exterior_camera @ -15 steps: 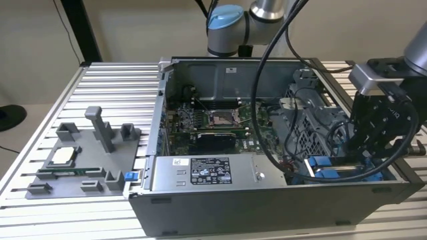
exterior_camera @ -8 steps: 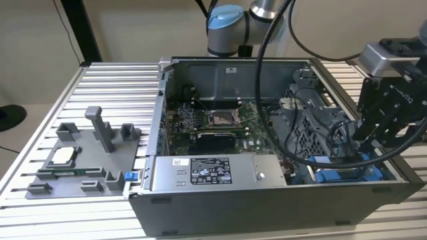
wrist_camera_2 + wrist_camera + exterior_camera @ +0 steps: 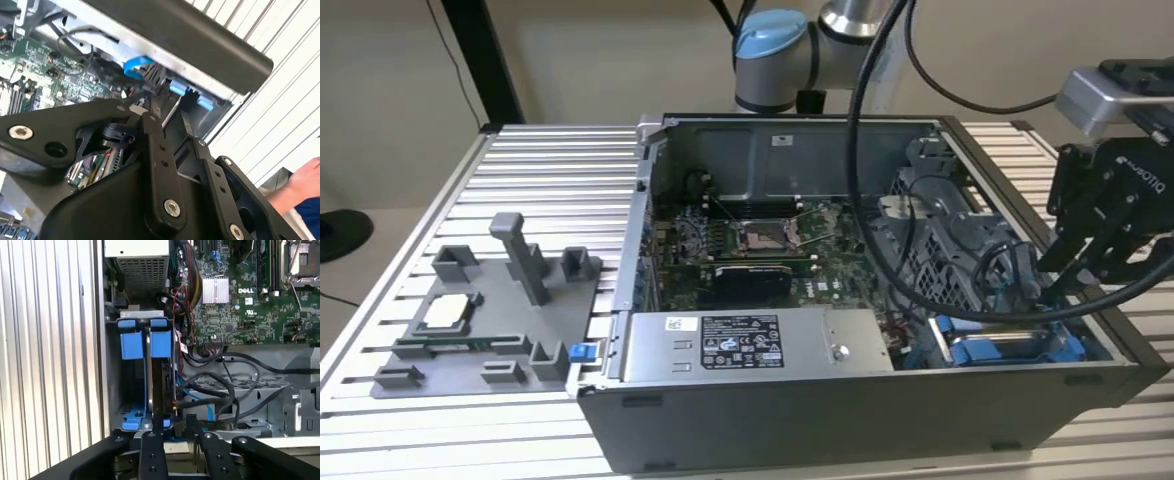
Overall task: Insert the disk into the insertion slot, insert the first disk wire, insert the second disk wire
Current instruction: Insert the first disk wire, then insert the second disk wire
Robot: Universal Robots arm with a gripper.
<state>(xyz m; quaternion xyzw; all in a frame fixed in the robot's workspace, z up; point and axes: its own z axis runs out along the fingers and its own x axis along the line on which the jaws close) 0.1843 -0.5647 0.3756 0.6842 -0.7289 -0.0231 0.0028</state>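
While the disk (image 3: pixel 161 385) stands on edge in the insertion slot (image 3: pixel 112 370) at a corner of the case (image 3: pixel 854 425), the tool (image 3: pixel 181 436) hovers close to it with fingers (image 3: pixel 152 455) apart; the disk is judged rigid, fairly heavy and shock-sensitive, best gripped by its narrow edges.

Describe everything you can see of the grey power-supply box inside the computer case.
The power-supply box is a rectangular grey metal housing lying against the computer case's near wall in the exterior view. Its upward face carries printed labels. In the first wrist view one side shows a perforated vent, with bundled wires beside it. The blue-tabbed drive bay sits next to it.
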